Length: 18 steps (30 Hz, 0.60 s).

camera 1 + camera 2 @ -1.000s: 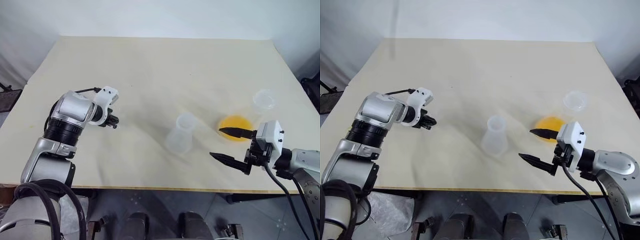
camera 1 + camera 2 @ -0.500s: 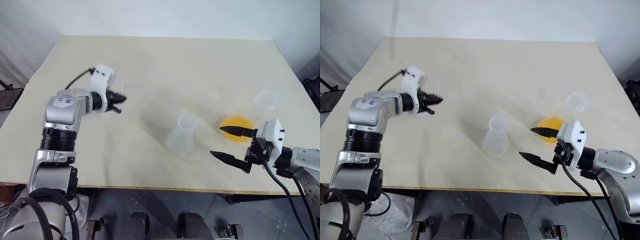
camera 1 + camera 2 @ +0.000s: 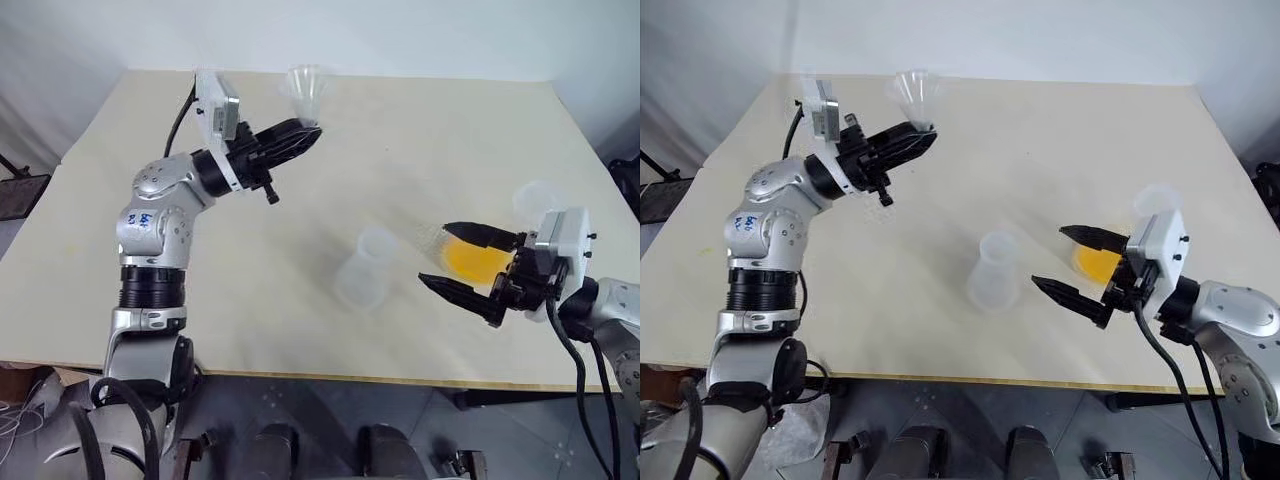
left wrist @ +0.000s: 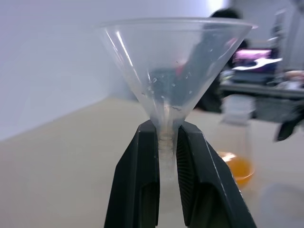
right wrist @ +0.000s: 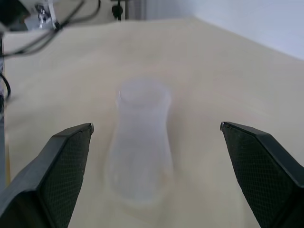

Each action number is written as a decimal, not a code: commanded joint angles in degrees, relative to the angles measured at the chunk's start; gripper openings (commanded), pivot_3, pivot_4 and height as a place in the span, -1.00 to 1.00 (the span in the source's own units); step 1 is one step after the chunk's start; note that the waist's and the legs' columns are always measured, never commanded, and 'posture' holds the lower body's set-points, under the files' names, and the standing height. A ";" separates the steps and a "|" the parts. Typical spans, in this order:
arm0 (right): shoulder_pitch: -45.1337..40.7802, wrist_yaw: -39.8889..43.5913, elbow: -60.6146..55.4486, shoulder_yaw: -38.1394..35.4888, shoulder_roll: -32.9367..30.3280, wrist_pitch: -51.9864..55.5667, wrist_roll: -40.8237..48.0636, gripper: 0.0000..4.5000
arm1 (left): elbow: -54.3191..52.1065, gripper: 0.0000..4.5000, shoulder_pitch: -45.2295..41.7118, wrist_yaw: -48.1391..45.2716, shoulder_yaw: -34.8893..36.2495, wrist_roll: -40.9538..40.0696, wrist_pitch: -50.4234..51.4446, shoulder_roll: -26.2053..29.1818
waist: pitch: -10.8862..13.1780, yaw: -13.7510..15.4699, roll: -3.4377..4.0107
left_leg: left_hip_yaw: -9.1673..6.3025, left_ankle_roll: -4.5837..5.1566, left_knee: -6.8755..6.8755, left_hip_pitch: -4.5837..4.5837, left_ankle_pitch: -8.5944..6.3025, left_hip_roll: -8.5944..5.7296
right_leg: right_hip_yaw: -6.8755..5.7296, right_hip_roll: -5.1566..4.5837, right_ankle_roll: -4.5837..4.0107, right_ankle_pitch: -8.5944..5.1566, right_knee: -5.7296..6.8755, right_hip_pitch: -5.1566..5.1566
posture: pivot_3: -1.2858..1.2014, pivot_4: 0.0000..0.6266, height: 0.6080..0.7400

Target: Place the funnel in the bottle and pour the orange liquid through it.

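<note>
— Holding what, and why that way?
— The left gripper (image 4: pixel 164 137) was clamped on the funnel's (image 4: pixel 173 66) stem, cone upward, ready for the bottle (image 3: pixel 364 268) below and to its right.
— The other?
— The right gripper (image 3: pixel 462 262) gaped wide, empty; the orange liquid (image 3: pixel 470 257) sat just behind it.

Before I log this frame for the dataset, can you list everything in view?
funnel: one, clear, held by its stem above the table's far left part
bottle: one, clear, empty, standing mid-table
larger flask: one, clear, right side of table
orange liquid: one shallow pool, in the larger flask
table: one, cream
left gripper: shut on the funnel, raised
right gripper: open, in front of the larger flask
</note>
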 commanded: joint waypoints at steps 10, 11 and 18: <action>1.59 -11.97 -9.47 -1.86 1.65 5.06 7.58 1.00 | -2.00 -0.91 -0.87 -10.13 -6.96 -5.18 2.29 -6.56 | 0.00 0.03 0.00 | 0.00 0.04 0.00 0.00 0.00 -0.03 | 0.01 0.00 0.00 0.00 0.01 0.02 | 0.03 -0.52 1.00; 1.99 -12.33 -9.86 -1.78 1.68 5.08 7.68 1.00 | -1.77 -0.91 -0.48 -10.58 -7.45 -4.77 2.08 -6.59 | 0.00 0.03 0.00 | 0.00 0.06 0.00 0.00 0.00 -0.04 | 0.02 -0.01 0.01 0.01 0.01 0.02 | 0.03 -0.52 1.00; 4.94 -14.26 -11.13 -1.89 1.42 5.10 7.85 1.00 | -0.69 -0.91 2.51 -14.00 -12.10 -1.94 -1.10 -7.46 | 0.00 0.01 0.00 | 0.01 0.07 0.00 0.03 0.00 -0.03 | 0.03 0.02 0.01 0.01 0.00 0.04 | 0.03 -0.52 1.00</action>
